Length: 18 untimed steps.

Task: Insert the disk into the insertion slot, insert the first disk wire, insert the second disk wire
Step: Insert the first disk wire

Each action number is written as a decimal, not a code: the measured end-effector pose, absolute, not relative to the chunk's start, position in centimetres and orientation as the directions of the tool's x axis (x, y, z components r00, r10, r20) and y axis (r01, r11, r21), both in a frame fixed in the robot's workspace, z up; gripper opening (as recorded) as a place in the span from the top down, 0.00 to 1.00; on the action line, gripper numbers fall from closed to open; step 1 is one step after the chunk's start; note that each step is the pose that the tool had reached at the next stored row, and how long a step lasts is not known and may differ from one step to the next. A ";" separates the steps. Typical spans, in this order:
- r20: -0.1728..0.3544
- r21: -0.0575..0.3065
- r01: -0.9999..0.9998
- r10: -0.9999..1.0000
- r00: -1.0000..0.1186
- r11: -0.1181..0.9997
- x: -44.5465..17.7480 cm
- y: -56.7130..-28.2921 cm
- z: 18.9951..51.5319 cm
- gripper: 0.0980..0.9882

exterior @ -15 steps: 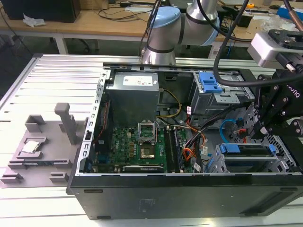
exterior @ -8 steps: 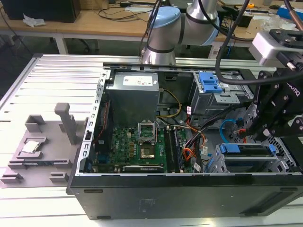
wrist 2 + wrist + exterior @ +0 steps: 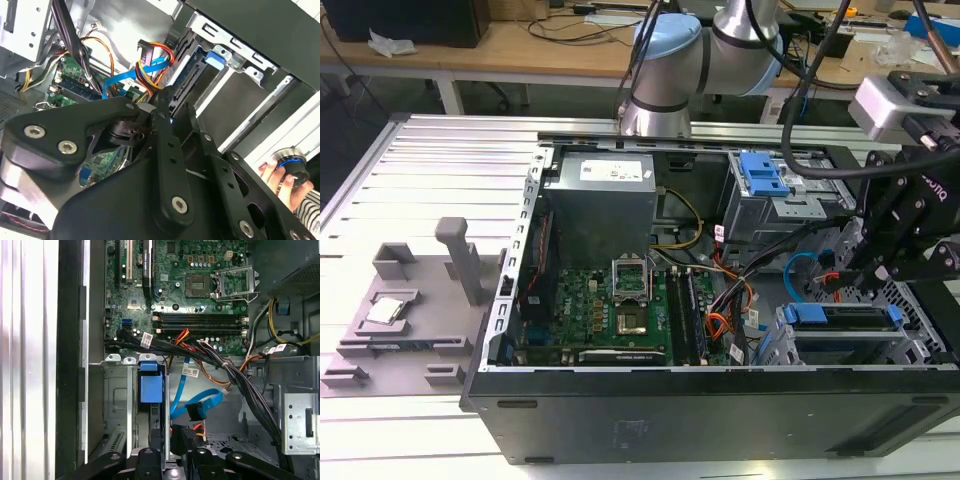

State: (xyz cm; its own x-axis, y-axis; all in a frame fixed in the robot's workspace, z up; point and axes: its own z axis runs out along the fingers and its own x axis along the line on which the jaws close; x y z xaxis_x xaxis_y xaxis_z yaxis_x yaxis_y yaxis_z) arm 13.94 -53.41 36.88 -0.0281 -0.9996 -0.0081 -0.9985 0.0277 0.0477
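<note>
Disk seated; gripper low among loose cables at the drive cage.
The disk (image 3: 845,318) lies in the insertion slot (image 3: 775,342). The gripper (image 3: 159,102) is part open. Risk: snagging the second disk wire (image 3: 177,400) loop or the first disk wire (image 3: 155,62), both close by. The cage's sheet-metal edges leave little room.

Insertion slot (image 3: 116,400): grey sheet metal, matt. Disk (image 3: 151,387): smooth blue plastic carrier. Second disk wire (image 3: 178,401): glossy blue.
</note>
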 end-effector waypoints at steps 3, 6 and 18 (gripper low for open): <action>-0.008 0.048 -0.998 -0.999 -0.048 0.047 13.9 -53.1 36.4 0.77; -0.008 0.048 -0.998 -0.999 -0.049 0.049 14.0 -53.1 36.0 0.77; -0.008 0.048 -0.998 -0.999 -0.049 0.049 14.0 -52.9 36.0 0.92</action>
